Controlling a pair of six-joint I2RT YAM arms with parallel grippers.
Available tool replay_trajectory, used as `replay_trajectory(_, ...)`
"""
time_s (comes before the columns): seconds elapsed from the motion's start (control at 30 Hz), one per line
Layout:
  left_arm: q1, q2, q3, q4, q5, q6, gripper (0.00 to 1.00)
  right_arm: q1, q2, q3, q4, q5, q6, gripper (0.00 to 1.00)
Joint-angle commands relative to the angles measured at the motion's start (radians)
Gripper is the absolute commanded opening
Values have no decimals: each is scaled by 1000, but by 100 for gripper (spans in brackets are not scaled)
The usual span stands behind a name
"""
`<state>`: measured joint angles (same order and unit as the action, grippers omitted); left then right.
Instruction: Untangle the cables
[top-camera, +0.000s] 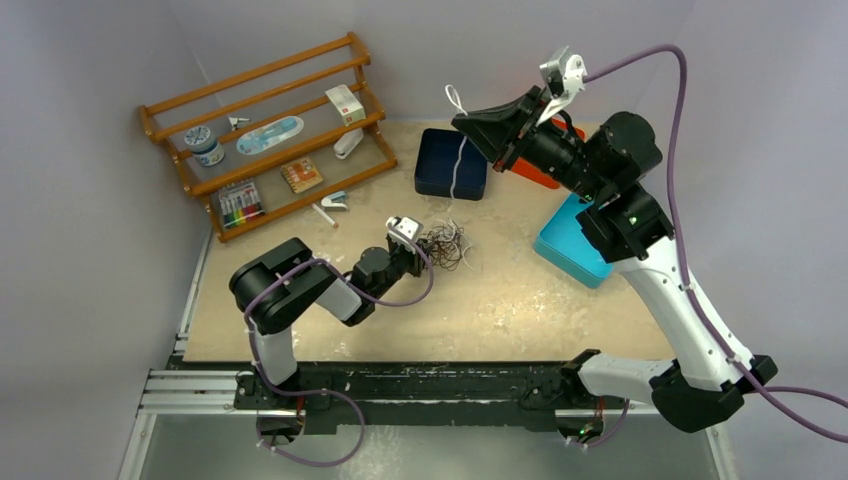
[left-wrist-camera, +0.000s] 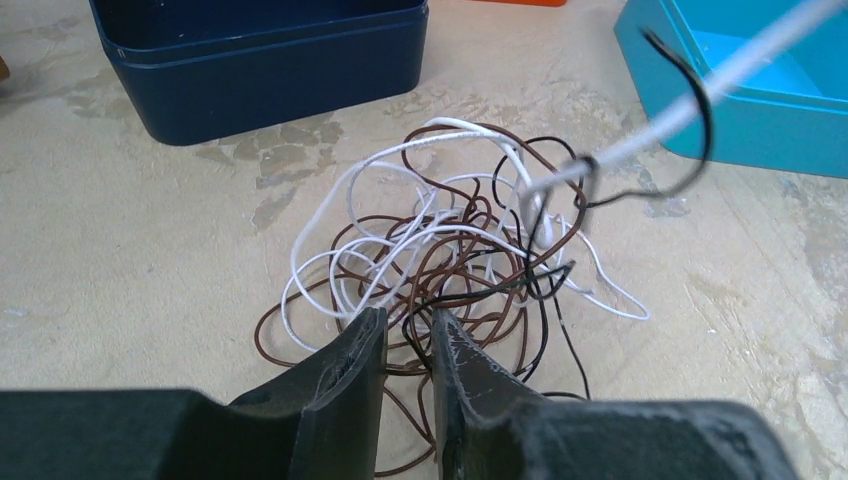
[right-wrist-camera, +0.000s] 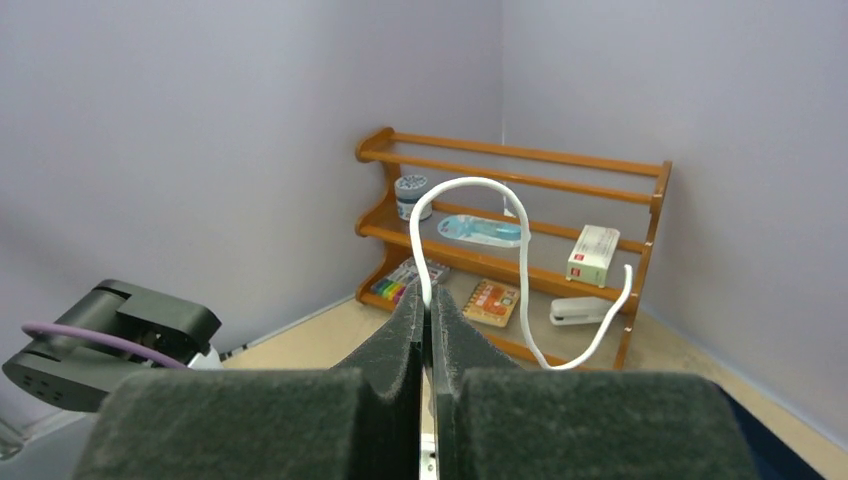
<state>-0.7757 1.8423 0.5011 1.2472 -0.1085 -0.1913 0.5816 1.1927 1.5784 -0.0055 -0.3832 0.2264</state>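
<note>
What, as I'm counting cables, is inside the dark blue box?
The box looks bare from above. The white cable in the right hand crosses it, inside or above unclear; the hand hides its far corner.

Lilac walls (top-camera: 90, 80); beige tabletop (top-camera: 520, 300); wooden rack (top-camera: 262, 70)

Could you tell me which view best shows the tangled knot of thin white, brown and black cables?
The left wrist view: the knot lies close up, many loops overlapping. The top view shows only a small dark clump. The right wrist view shows just one white strand in the right gripper.
</note>
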Motion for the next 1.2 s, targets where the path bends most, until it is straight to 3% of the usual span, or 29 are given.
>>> replay_trajectory(0.0, -4, 12, -4, 49, -7, -11, 21, -3, -3, 65, 40, 40, -41, 0)
replay_trajectory(0.2, -3, 18, -10, 58, -16, -17, 17, -3, -9, 68, 41, 77, -59, 0)
replay_trajectory(0.4, -4, 36, -11, 67, -13, -25, 0, -3, -41, 85, 66, 184, -86, 0)
replay_trajectory(0.63, -1, 38, -16, 61, -13, -31, 0, -3, -55, 126, 104, 358, -113, 0)
replay_trajectory(1.17, 14, 38, -43, 38, -44, -36, 0, -2, -96, 199, 149, 590, -201, 0)
